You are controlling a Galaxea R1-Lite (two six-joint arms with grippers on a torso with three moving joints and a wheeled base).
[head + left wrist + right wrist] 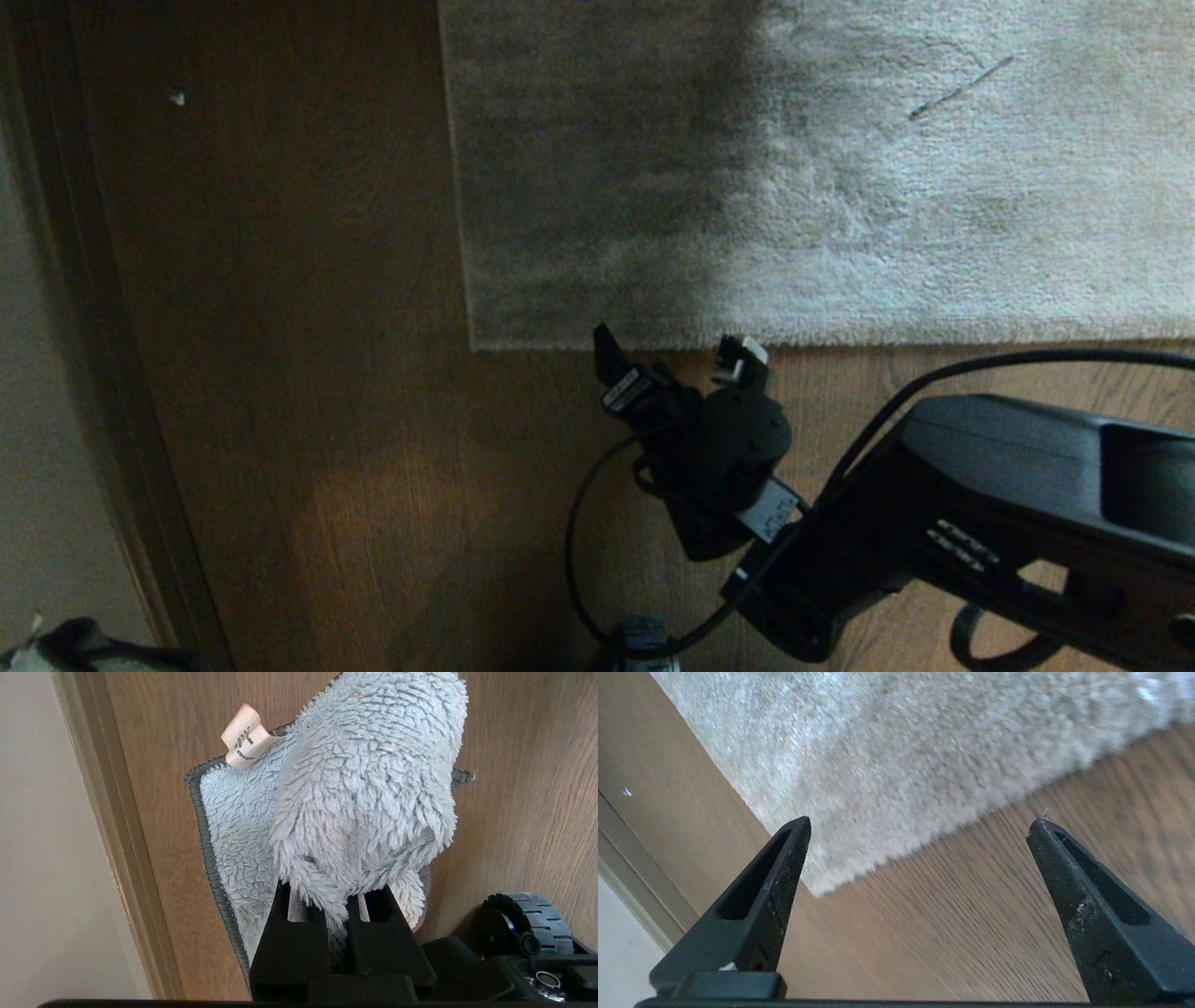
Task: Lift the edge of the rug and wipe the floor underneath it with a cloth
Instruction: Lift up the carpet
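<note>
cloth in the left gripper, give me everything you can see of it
The cloth is a small fuzzy rag, pale blue-grey with long soft pile, edged in dark grey stitching and carrying a white printed tag at one corner. It hangs bunched and folded over itself, one flat layer behind a rounded bulge. The left gripper is shut on its lower fold. It hangs above the floor, near a pale baseboard.

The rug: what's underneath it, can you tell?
No. The rug lies flat on the wood floor, its edge not yet lifted, so whatever is beneath is covered. Bare planks show around its corner. The right gripper hovers open near the edge.
</note>
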